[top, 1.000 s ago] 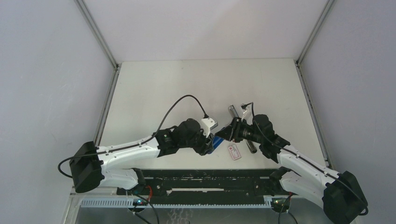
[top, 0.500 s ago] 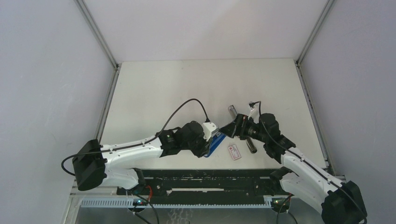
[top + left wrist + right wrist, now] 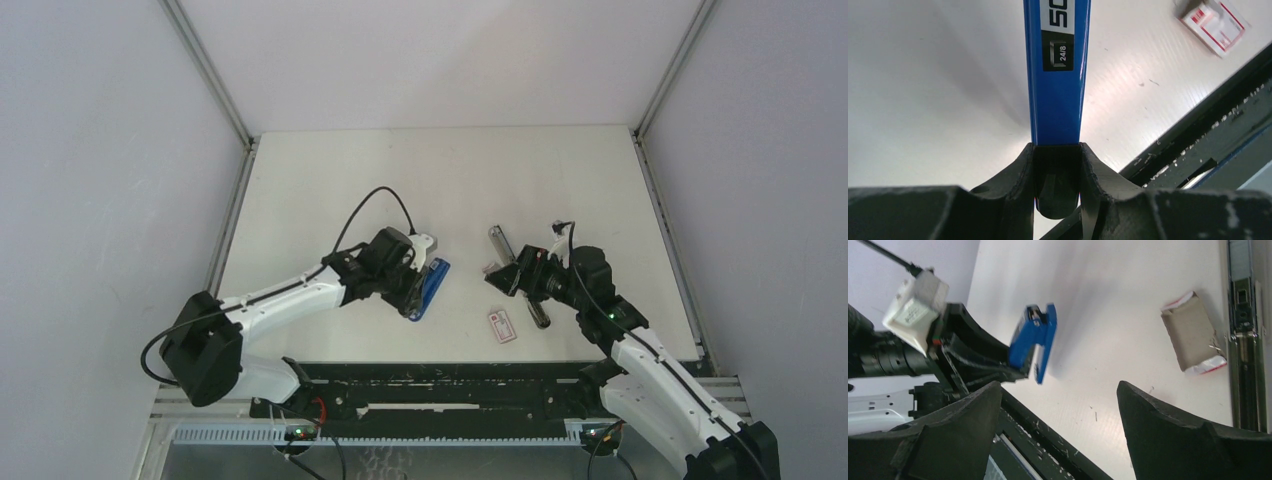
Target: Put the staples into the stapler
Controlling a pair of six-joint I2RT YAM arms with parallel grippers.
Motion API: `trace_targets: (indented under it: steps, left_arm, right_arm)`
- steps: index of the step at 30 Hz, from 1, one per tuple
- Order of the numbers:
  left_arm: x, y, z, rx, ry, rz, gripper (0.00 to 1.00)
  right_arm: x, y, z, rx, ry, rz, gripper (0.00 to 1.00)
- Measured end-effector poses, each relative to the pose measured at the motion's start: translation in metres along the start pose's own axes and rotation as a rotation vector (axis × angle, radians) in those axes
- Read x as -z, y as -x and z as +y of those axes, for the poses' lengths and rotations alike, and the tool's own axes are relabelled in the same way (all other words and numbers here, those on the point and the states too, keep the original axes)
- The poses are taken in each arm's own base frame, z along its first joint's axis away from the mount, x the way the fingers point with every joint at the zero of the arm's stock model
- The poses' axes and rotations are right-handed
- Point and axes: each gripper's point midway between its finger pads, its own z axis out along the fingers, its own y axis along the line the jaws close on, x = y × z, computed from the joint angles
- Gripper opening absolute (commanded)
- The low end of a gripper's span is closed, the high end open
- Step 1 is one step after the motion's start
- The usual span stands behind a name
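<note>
My left gripper [image 3: 416, 297] [image 3: 1058, 150] is shut on the black rear end of a blue stapler [image 3: 437, 272] [image 3: 1057, 75] marked 24/8, holding it tilted just above the table. In the right wrist view the stapler [image 3: 1034, 340] shows left of centre, in the left fingers. The staples box [image 3: 502, 326] [image 3: 1215, 22] [image 3: 1193, 337], red and white, lies flat on the table near the front. My right gripper [image 3: 500, 277] [image 3: 1057, 390] stands open and empty, right of the stapler and above the box. No loose staple strip can be made out.
A second stapler, long, silver and black, lies on the table beside the box, partly under my right gripper. A black rail [image 3: 430, 375] [image 3: 1198, 145] runs along the near table edge. Pale walls enclose the table [image 3: 400, 180].
The right gripper opened, let go of the stapler and drew back to the right. The left arm carried the blue stapler to the left, away from it.
</note>
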Motion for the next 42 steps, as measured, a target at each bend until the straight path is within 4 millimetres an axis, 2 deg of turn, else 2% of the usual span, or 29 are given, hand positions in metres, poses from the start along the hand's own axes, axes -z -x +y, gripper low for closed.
trace_targets:
  steps: [2,6,10,13,15,18,20,23,28,30,33,37,39,42]
  left_arm:
    - [0.0,0.005,0.012,0.042,0.022,0.012,0.0]
    - [-0.001,0.016,0.054,0.153,0.101,0.023,0.04]
    - [-0.003,0.017,0.093,0.245,0.192,0.069,0.08]
    - [-0.01,0.019,0.114,0.27,0.257,0.117,0.11]
    - [-0.017,0.022,0.123,0.277,0.281,0.146,0.21]
    - [-0.024,0.027,0.134,0.287,0.303,0.168,0.57]
    - [-0.027,0.031,0.141,0.286,0.316,0.166,0.73]
    - [-0.026,0.037,0.148,0.282,0.333,0.151,0.81]
    - [-0.021,0.044,0.152,0.276,0.355,0.12,0.84]
    - [-0.012,0.055,0.152,0.268,0.368,0.071,0.84]
    - [0.012,0.082,0.149,0.248,0.379,-0.069,0.85]
    - [0.059,0.107,0.136,0.23,0.367,-0.317,0.94]
    - [0.081,0.111,0.129,0.231,0.359,-0.439,0.99]
    - [0.103,0.11,0.123,0.239,0.346,-0.581,1.0]
  right_arm:
    - [0.0,-0.001,-0.002,0.0,-0.008,0.002,0.84]
    - [0.002,-0.002,-0.007,0.006,-0.035,-0.001,0.83]
    - [0.005,-0.002,-0.018,0.017,-0.089,-0.012,0.83]
    - [0.008,-0.004,-0.028,0.027,-0.138,-0.015,0.83]
    - [0.009,-0.005,-0.033,0.034,-0.162,-0.017,0.83]
    - [0.013,-0.006,-0.038,0.043,-0.192,-0.019,0.83]
    - [0.014,-0.005,-0.041,0.05,-0.205,-0.024,0.83]
    - [0.017,-0.005,-0.044,0.062,-0.224,-0.032,0.83]
    - [0.019,-0.005,-0.054,0.091,-0.269,-0.036,0.83]
    - [0.02,-0.005,-0.058,0.104,-0.289,-0.036,0.83]
    - [0.019,-0.005,-0.066,0.125,-0.321,-0.026,0.82]
    - [0.016,-0.011,-0.083,0.148,-0.385,0.015,0.78]
    - [0.014,-0.016,-0.093,0.154,-0.429,0.046,0.76]
    - [0.01,-0.026,-0.108,0.163,-0.49,0.103,0.74]
